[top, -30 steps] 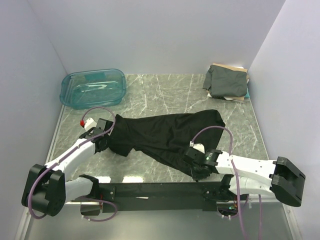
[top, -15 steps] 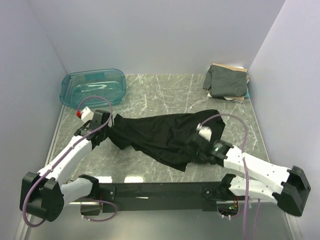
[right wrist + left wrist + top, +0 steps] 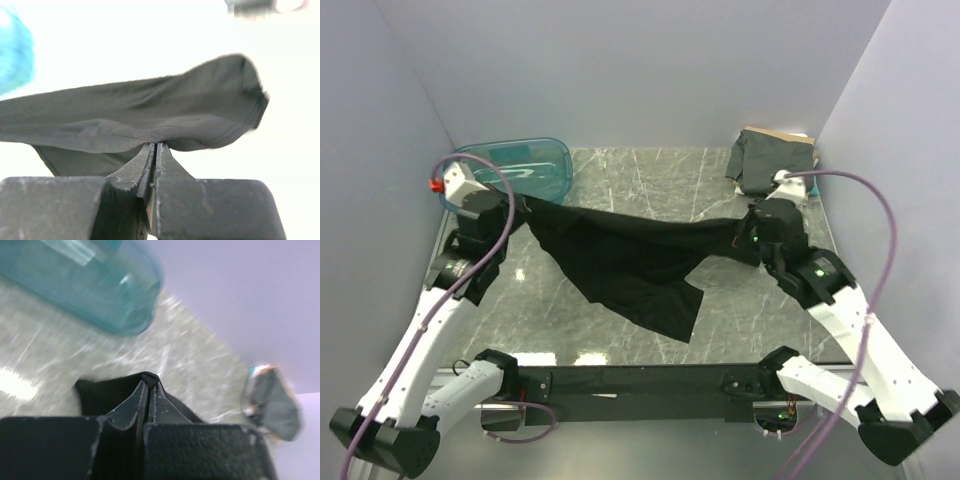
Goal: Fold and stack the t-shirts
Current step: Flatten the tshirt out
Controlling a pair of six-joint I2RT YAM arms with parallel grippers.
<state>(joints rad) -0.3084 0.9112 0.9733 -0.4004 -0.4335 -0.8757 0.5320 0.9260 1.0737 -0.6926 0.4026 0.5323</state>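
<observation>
A plain black t-shirt [image 3: 630, 255] hangs stretched in the air between my two grippers, its lower part drooping toward the table. My left gripper [image 3: 520, 205] is shut on its left edge; in the left wrist view the closed tips [image 3: 148, 382] pinch black cloth [image 3: 100, 395]. My right gripper [image 3: 750, 235] is shut on its right edge; in the right wrist view the tips [image 3: 156, 145] pinch the shirt [image 3: 150, 115]. A folded dark grey-green shirt [image 3: 772, 162] tops a stack at the back right, with tan and white cloth under it.
A translucent teal plastic bin [image 3: 510, 170] stands at the back left, just behind my left gripper; it also shows in the left wrist view [image 3: 90, 285]. Grey walls close in left, back and right. The marble table [image 3: 650, 185] lies below.
Both grippers have risen and moved apart and toward the back, lifting the black shirt off the table and stretching it out between them.
</observation>
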